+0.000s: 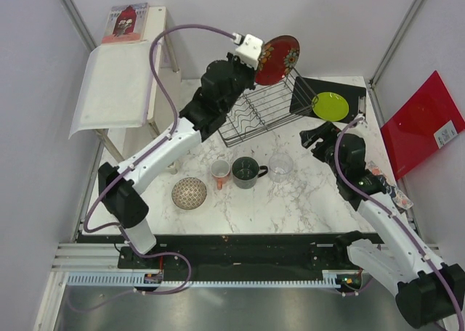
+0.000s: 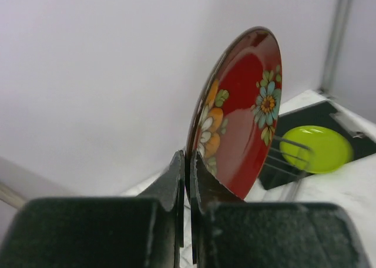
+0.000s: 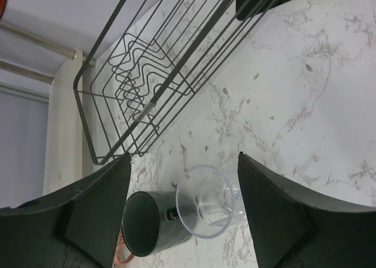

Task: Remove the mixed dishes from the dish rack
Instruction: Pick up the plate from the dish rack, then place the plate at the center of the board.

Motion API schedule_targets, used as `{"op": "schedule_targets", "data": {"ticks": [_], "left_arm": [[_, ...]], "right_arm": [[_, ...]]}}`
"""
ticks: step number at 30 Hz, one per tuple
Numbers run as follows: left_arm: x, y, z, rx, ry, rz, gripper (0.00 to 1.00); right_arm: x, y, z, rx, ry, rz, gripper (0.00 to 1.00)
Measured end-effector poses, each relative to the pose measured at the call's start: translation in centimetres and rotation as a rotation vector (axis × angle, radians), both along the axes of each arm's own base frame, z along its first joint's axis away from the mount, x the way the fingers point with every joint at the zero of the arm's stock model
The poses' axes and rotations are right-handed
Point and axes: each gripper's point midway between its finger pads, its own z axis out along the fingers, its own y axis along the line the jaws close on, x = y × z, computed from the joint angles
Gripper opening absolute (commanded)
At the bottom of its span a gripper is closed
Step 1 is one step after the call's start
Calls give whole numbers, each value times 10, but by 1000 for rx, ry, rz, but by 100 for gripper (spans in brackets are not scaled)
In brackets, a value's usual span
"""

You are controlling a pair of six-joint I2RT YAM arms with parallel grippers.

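Standing in left gripper (image 2: pixel 188 163): red plate (image 2: pixel 244 121)

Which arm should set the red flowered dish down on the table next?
Left. The left pincer is shut on the rim of the red dish, holding it up by the rack. The right pincer is open and empty, hovering near the glass.

No legible text shows on anything here.
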Motion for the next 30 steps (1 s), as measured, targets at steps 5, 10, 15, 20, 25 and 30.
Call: {"op": "schedule_targets", "data": {"ticks": [5,10,15,20,25,30], "left_arm": [[-30,1,20,-218,267,-49,2],[-67,23,-11,-326,528,-55,2],[-96,21,-59,-369,780,-115,2],[-106,17,-91,-406,958,-144,2],[-109,10,-98,-450,1032,-180,2],[-116,-1,-103,-478,1073,-246,2]], "right_arm": [[28,-1,15,-13,11,-46,79],[47,-10,38,1,-18,-99,84],[48,-5,60,23,-80,-54,88],[40,20,78,76,-137,88,88],[32,38,86,109,-168,197,86],[37,67,74,161,-137,344,79]]}}
